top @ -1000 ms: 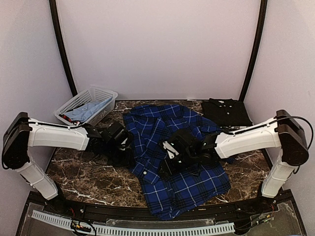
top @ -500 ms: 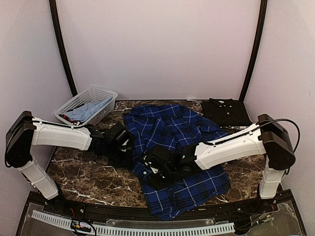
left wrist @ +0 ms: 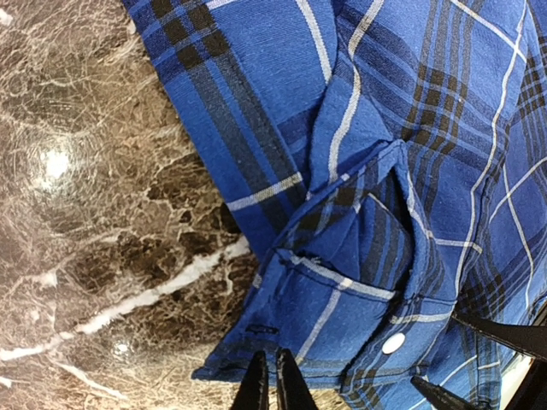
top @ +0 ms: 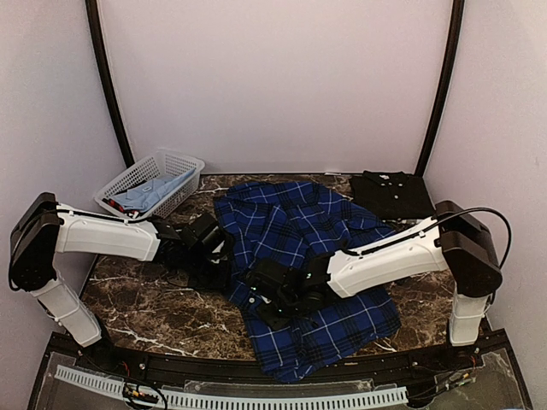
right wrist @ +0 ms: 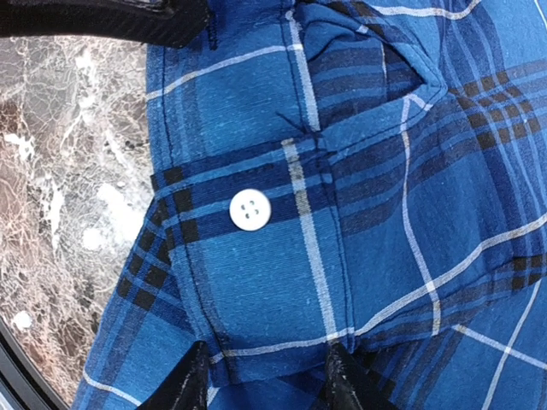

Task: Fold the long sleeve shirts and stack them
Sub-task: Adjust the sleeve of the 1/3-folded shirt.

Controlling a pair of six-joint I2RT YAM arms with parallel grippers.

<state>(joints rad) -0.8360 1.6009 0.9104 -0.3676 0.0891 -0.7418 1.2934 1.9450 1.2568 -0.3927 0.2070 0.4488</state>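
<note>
The right arm has reached farther left across the plaid shirt (top: 312, 239), bringing the right gripper (top: 267, 299) from the cloth's middle to its left edge, and the left gripper (top: 218, 254) has drawn its fingers in. The plaid shirt lies spread and rumpled at the middle of the dark marble table (top: 145, 299), royal blue and navy crossed by thin white lines, its lower end reaching the near edge. In the left wrist view the left gripper's fingertips (left wrist: 256, 389) stand all but together, pinched on the shirt's hem where it meets the marble, near a white button (left wrist: 393, 343). In the right wrist view the right gripper's jaws stand apart, straddling a flat band of plaid just below the same white button (right wrist: 249, 209). The black shirt (top: 393, 195) lies folded at the table's far right corner, apart from the plaid one. A white lattice basket (top: 181, 160) stands at the far left holding pale blue cloth (top: 149, 195). From above, both arms hide the shirt's left edge and their own fingertips.
</note>
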